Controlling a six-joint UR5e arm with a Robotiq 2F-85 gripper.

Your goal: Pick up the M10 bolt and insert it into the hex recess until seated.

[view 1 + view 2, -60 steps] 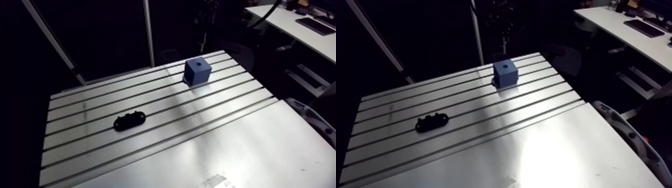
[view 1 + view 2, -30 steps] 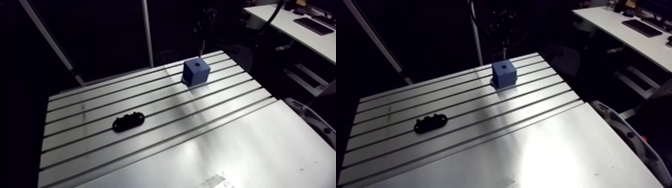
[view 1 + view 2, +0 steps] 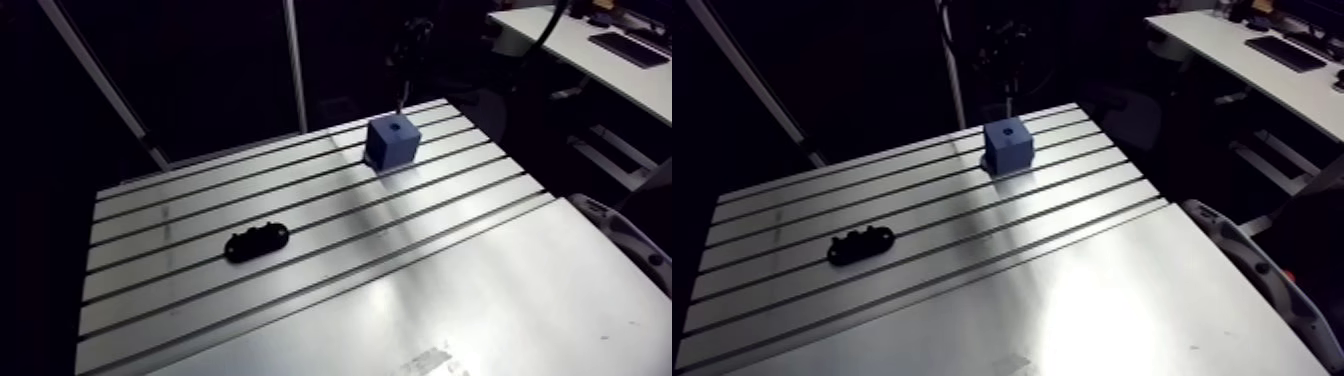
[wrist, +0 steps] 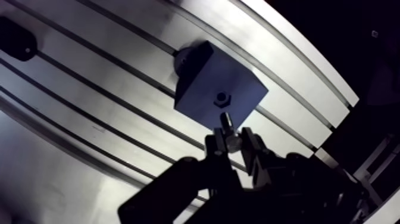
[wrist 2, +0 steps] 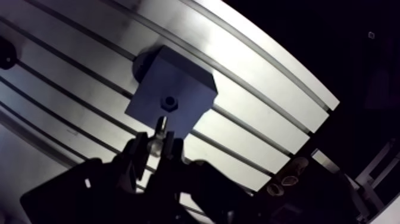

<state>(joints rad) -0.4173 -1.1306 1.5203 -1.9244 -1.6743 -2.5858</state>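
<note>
A blue block [image 3: 392, 142] stands at the far side of the slotted table [image 3: 420, 290], with a hex recess [image 4: 221, 98] in its top face. In the wrist view my gripper [image 4: 233, 142] is shut on the M10 bolt [image 4: 227, 121], a small silvery bolt held between the fingertips [image 4: 218, 143]. The bolt's free end points at the recess and stops a short way from it, over the block's top face. In the arm view the gripper [image 3: 408, 50] is a dark shape just behind and above the block.
A black bolt holder [image 3: 257, 241] lies on the table's left half, well away from the block; it also shows in the wrist view as the black holder [image 4: 15, 39]. Slots run lengthwise across the table. The table's far edge lies just behind the block.
The arm view has shifted a little, so the camera moved. Block and black holder have stayed put on the table. The gripper still hangs over the block.
</note>
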